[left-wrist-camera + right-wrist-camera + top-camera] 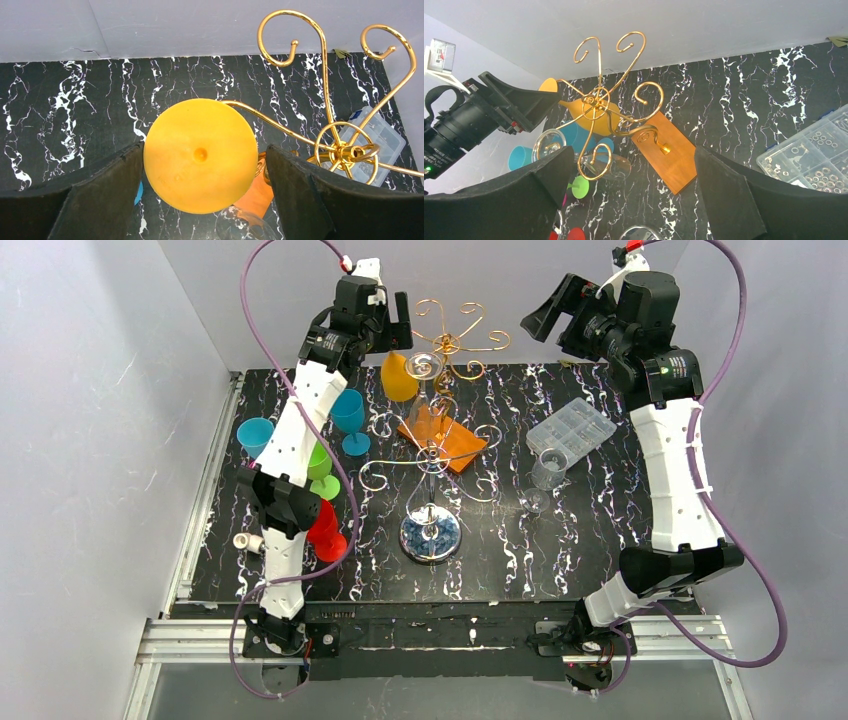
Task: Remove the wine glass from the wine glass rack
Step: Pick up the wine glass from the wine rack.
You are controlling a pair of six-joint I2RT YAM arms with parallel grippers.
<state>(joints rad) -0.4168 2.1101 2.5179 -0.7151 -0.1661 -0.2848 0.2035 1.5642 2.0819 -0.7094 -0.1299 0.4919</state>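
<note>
While the left end effector (205, 146) stands wide open astride the round foot of the yellow wine glass (200, 155), stem and bowl are hidden beneath that foot, and whether either jaw touches it is unclear. The glass hangs upside down from an arm of the wine glass rack (431, 452), toward 12 o'clock on the tabletop (560, 540); at 1 o'clock the right end effector (634, 150) gapes empty.

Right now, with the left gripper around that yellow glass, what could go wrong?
The left gripper stands open around the foot of the yellow wine glass, with a wire arm of the wine glass rack right beside it; closing may catch the wire. A tug could rock the tall rack and shake its hanging clear glass.
</note>
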